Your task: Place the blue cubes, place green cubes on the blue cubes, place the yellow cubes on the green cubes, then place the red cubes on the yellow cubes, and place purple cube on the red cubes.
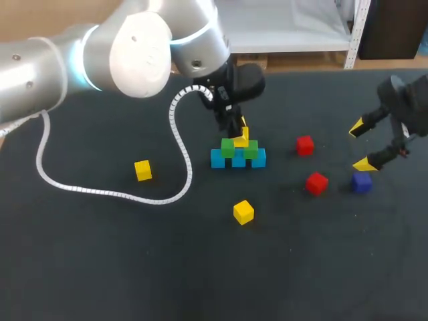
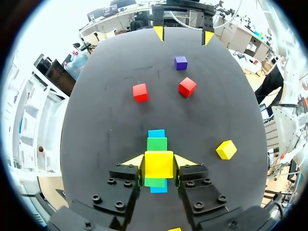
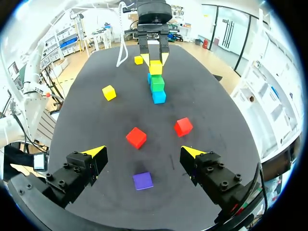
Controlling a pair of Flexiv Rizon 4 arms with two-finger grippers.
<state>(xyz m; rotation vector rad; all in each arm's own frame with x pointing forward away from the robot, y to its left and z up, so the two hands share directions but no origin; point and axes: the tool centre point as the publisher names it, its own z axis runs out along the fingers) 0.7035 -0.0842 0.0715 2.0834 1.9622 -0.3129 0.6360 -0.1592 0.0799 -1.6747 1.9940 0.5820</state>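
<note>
In the head view, the surface (image 1: 100,281) lies open along its whole near edge and across its left side. Only my white coiled cable (image 1: 100,192) and the left yellow cube (image 1: 142,170) sit there. My left arm comes in from the far left corner and bends down over the middle, with the left tool (image 1: 239,134) pointing down and clamped on the held yellow cube (image 1: 241,141). That cube sits over the seam of the two green cubes (image 1: 228,148), which rest on a row of three blue cubes (image 1: 217,159). I cannot tell whether it bears on them. The near yellow cube (image 1: 243,212) lies between the stack and the near edge. Toward the right edge are the far red cube (image 1: 305,145), the near red cube (image 1: 316,182) and the purple cube (image 1: 361,182). My right tool (image 1: 361,146) hangs by that edge, spread wide and empty.

In the left wrist view, the left tool (image 2: 159,161) presses the held yellow cube (image 2: 159,166) from both sides. Green cubes (image 2: 157,143) and blue cubes (image 2: 156,133) show ahead of and under it. Well ahead lie both red cubes and the purple cube (image 2: 181,62), with the right tool (image 2: 183,35) beyond them.

In the right wrist view, the right tool (image 3: 143,152) is wide apart and touching nothing. The purple cube (image 3: 143,181) lies on the surface under it, and the stack stands far ahead.
</note>
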